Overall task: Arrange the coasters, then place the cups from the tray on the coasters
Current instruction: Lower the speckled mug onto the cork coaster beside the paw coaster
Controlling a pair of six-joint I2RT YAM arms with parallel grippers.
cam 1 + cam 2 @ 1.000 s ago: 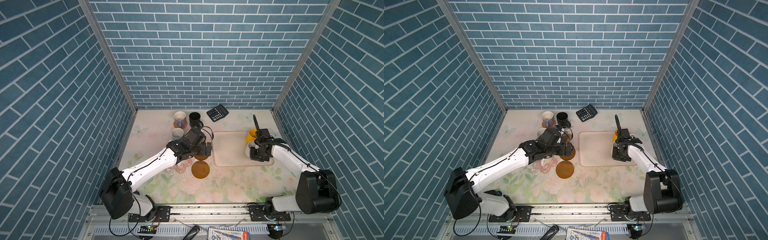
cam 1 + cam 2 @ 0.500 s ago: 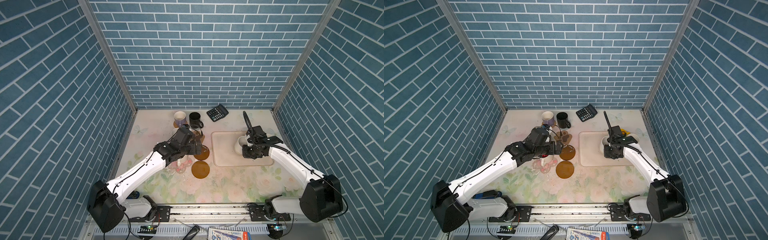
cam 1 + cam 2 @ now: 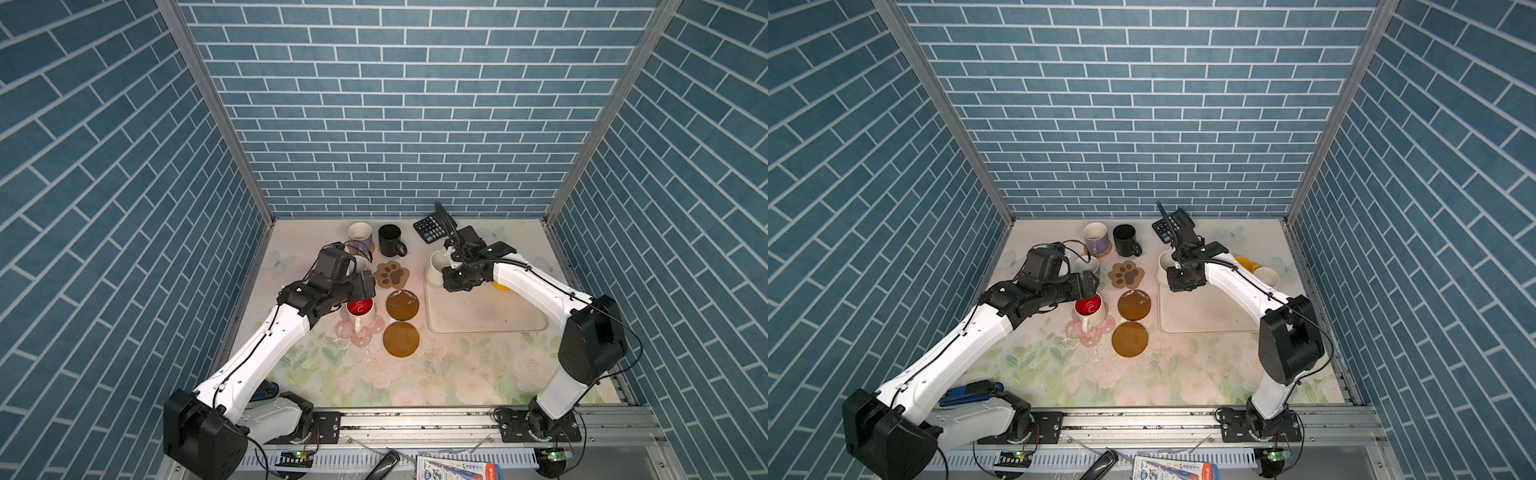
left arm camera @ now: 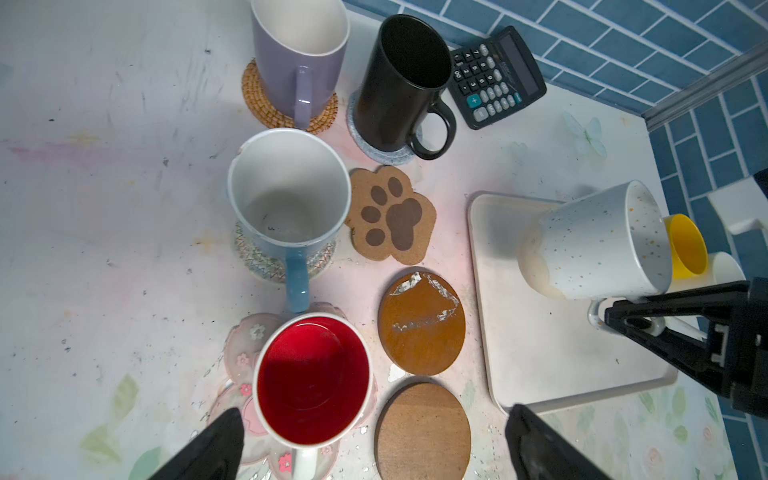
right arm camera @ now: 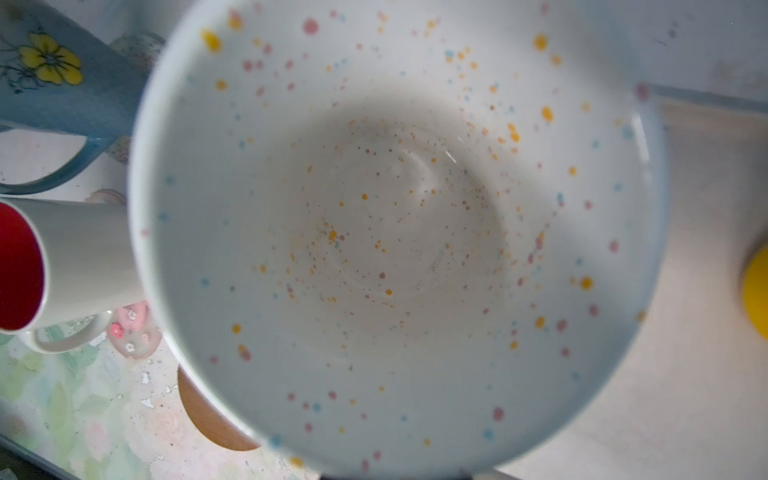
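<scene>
My right tool (image 3: 457,279) is pinched narrow on the handle of the speckled mug (image 3: 436,266). The mug hangs at the far left corner of the tray (image 3: 486,322), its body over the left rim, and I cannot tell whether its base clears the tray. Its long axis stands near upright, mouth up, and the right wrist view looks straight down into its dotted inside. The handle points back at the tool, which sits on the mug's right, nearer side in both top views. Just left of the mug, on the table (image 3: 415,382), lies the bare paw coaster (image 3: 391,275). The far amber disc (image 3: 402,304) and the near amber disc (image 3: 401,339) follow toward me, both bare too. My left tool (image 4: 374,415) is spread wide with nothing in it and hovers above the red mug (image 3: 360,309). That mug stands on the flowery coaster (image 4: 245,357), handle toward the near edge. The yellow mug (image 3: 1246,263) and a cream mug (image 3: 1266,276) stand at the tray's far right side, beyond my right arm. A second ago the speckled mug was over there beside the yellow one, and it has been carried across to the left. The left tool was then over the far amber disc and hid the paw coaster. It has drawn back leftward, and the coaster now shows.
</scene>
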